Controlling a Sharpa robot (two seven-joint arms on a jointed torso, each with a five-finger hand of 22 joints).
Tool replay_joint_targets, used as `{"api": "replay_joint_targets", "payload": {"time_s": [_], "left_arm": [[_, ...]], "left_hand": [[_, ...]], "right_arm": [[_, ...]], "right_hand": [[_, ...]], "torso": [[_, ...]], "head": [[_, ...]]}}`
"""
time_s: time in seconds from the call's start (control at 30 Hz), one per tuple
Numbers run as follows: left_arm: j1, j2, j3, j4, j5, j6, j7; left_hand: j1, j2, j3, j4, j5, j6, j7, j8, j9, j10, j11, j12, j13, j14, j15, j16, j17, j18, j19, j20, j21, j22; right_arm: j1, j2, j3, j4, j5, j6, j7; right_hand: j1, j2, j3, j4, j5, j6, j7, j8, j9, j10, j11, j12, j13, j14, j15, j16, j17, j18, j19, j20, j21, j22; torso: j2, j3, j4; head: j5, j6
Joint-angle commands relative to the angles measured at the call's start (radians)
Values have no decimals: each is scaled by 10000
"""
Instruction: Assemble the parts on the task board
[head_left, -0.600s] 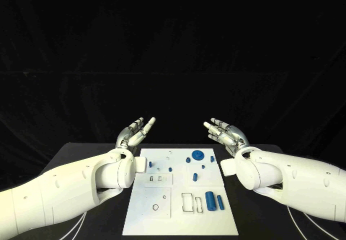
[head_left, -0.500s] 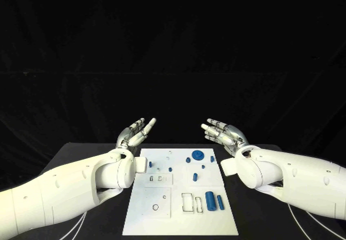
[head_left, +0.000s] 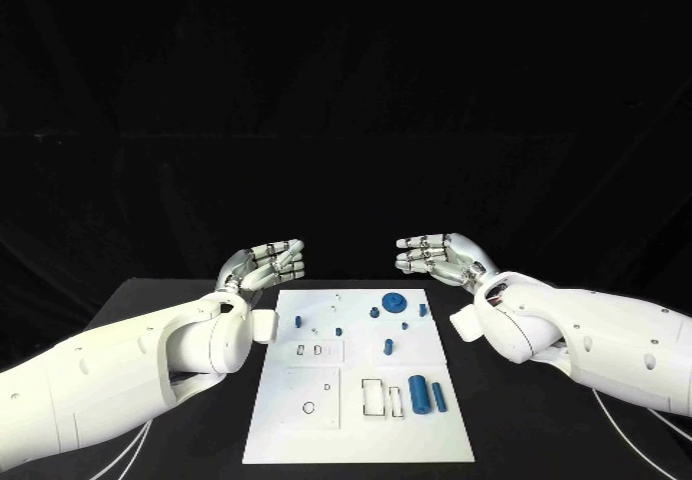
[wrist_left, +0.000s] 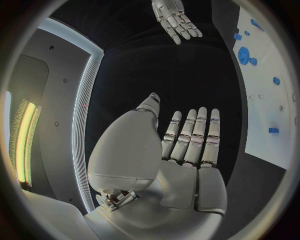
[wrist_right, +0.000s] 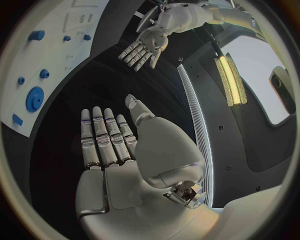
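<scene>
Both hands raised beyond the far end of the white board (head_left: 361, 400), holding nothing: left hand (head_left: 264, 264) and right hand (head_left: 437, 254) with fingers partly curled, side by side, none closed on anything. Blue parts scattered over the board's right half, nearer the robot than either hand. Thick blue cylinder (head_left: 420, 393) lying lengthwise along the board near its right edge; probably within easier reach of the right hand. Round blue disc (head_left: 392, 300) near the far end.

1 white task board (head_left: 361, 440), about 9 blue parts (head_left: 420, 395) on it, and 2 hands (head_left: 267, 264).
</scene>
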Motion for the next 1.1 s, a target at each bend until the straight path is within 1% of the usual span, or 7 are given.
{"api": "replay_joint_targets", "payload": {"time_s": [0.03,0.2,0.57,0.77,0.87,0.97,1.1], "left_arm": [[68,-146,15,170,-393,734,-12],[185,-381,18,495,-771,957,-120],[526,-994,27,1533,-1413,1493,-527],[676,-1354,33,2197,-1530,1641,-750],[740,-1470,41,2458,-1565,1644,-785],[804,-1571,57,2692,-1596,1620,-794],[856,-1672,78,2885,-1615,1598,-792]], "left_hand": [[471,-5,-22,-187,-61,639,476,128,16,581,-190,118,24,658,-201,170,99,346,626,-18,303,68],[924,48,-107,-442,-70,1425,230,375,76,1628,-520,354,156,1794,-579,537,408,718,1468,-53,722,166],[1211,71,-159,-537,-79,2207,-92,712,333,2756,-933,538,313,3037,-1083,1497,1167,741,2577,-478,1514,470],[1019,-2,-410,-438,-86,2056,-62,665,404,2744,-954,523,398,3341,-1218,2660,1963,721,3036,-775,2143,801],[999,29,-551,-423,-84,2022,-73,678,481,2704,-953,553,494,3003,-1251,3545,2618,697,3050,-900,2566,1059],[1007,82,-660,-415,-78,2003,-80,698,557,2669,-977,583,583,2696,-1267,4396,3213,699,3024,-984,3026,1346],[1017,109,-756,-405,-76,1980,-84,709,619,2632,-977,605,657,2396,-1266,5017,3630,692,2878,-1023,3402,1593]], "right_arm": [[73,8,6,-40,-2297,-164,-282],[238,-32,18,-88,-3774,118,-779],[658,-29,48,-134,-7668,728,-2342],[828,161,55,-202,-9624,944,-3352],[872,294,57,-302,-10321,966,-3719],[896,441,58,-401,-10942,962,-4042],[907,610,59,-481,-11430,902,-4293]], "right_hand": [[-10,-145,715,-888,-46,1977,394,79,43,1789,-369,-42,26,1965,-468,181,74,374,1402,-210,832,277],[-351,-317,1182,-1293,23,2513,217,11,68,2519,-610,-231,44,2882,-770,212,192,370,2173,-569,1514,579],[-472,-952,1324,-1277,389,3361,-239,81,163,3720,-1221,-227,235,6016,-1764,1513,1431,371,3875,-1603,4316,2230],[-833,-1162,1441,-1250,727,3406,-437,-40,161,3789,-1445,-249,453,6690,-2020,3421,3037,350,4526,-1937,5645,3119],[-1033,-1210,1601,-1207,792,3394,-444,-91,175,3548,-1416,-255,534,6768,-2043,5061,4355,11,5597,-1948,7453,5502],[-1224,-1309,1931,-1185,866,3363,-435,-151,202,3275,-1411,-213,645,6798,-1981,8442,7554,-412,6815,-1931,9607,8498],[-1325,-1398,2181,-1147,924,3364,-445,-167,230,3095,-1334,-229,697,6750,-1966,9942,9068,-659,7414,-1876,10657,10091]], "torso": [[140,13,-6],[313,20,17],[879,69,72],[1201,74,64],[1337,79,78],[1458,102,114],[1617,120,147]], "head": [[11,-4],[-21,7],[-93,106],[-129,86],[-157,109],[-177,108],[-175,118]]}}
